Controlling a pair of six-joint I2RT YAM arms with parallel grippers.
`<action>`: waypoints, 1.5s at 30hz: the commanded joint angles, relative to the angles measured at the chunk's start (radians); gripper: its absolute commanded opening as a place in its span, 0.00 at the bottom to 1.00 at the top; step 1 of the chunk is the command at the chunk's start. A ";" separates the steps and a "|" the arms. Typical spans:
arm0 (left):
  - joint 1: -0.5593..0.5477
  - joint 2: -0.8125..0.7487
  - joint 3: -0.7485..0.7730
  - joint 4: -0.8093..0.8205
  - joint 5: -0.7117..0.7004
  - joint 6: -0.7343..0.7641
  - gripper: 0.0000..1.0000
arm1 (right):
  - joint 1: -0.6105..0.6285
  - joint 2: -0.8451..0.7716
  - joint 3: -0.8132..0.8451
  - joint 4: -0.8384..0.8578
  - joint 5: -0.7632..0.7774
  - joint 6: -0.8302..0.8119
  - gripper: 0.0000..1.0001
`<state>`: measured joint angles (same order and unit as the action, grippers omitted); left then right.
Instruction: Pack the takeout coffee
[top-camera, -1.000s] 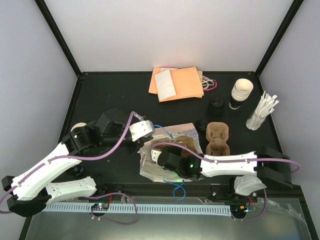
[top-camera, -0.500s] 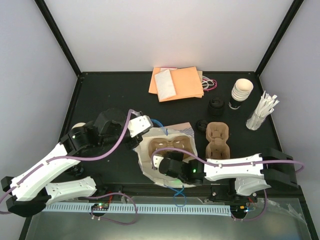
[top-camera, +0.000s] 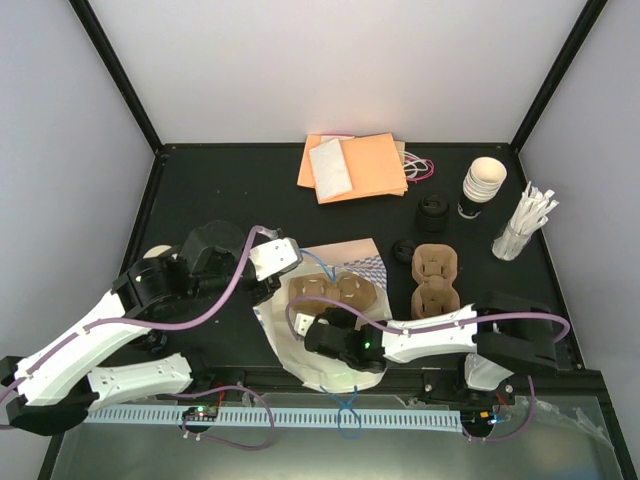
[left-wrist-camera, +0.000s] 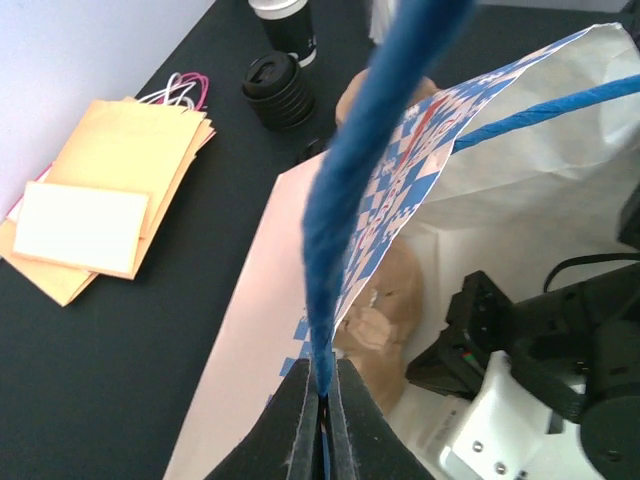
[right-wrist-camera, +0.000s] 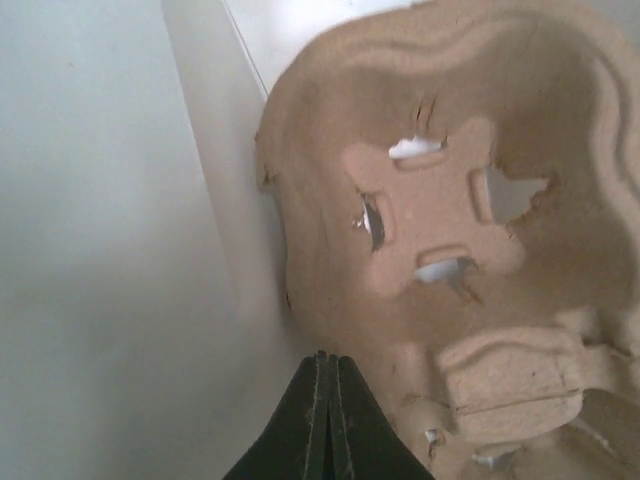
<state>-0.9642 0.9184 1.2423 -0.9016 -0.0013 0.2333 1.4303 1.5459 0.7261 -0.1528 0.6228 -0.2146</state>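
A white paper bag with blue checks (top-camera: 300, 352) lies open at the table's middle. A brown pulp cup carrier (top-camera: 335, 290) sits inside it. My left gripper (top-camera: 292, 268) is shut on the bag's blue rope handle (left-wrist-camera: 365, 150) and holds it up; the jaws (left-wrist-camera: 322, 378) pinch the rope. My right gripper (top-camera: 312, 332) is inside the bag, shut, with its tips (right-wrist-camera: 325, 372) against the carrier's rim (right-wrist-camera: 450, 200) beside the white bag wall (right-wrist-camera: 120, 250). No small cup with a black lid shows in any view.
A second pulp carrier (top-camera: 436, 280) lies right of the bag. A stack of black lids (top-camera: 433, 212) and a single black lid (top-camera: 404, 248) lie behind it. A stack of cream cups (top-camera: 482, 183), a cup of white sticks (top-camera: 522, 225) and flat orange bags (top-camera: 355, 168) stand at the back.
The bag has opened wider and its mouth has turned toward the camera. My right gripper has moved lower and nearer inside it. The carrier now lies deeper in the bag.
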 joint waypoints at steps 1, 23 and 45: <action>-0.005 -0.045 0.020 0.035 0.101 0.022 0.03 | -0.008 0.033 0.027 0.040 0.088 0.057 0.01; -0.021 0.031 0.003 -0.011 0.252 0.000 0.02 | -0.122 -0.004 0.080 0.066 -0.040 -0.031 0.01; -0.057 0.040 0.000 0.003 0.193 0.016 0.01 | -0.108 -0.072 0.061 -0.187 0.042 0.072 0.01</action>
<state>-1.0107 0.9569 1.2392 -0.9173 0.1810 0.2405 1.3476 1.4178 0.7712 -0.3046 0.6231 -0.1978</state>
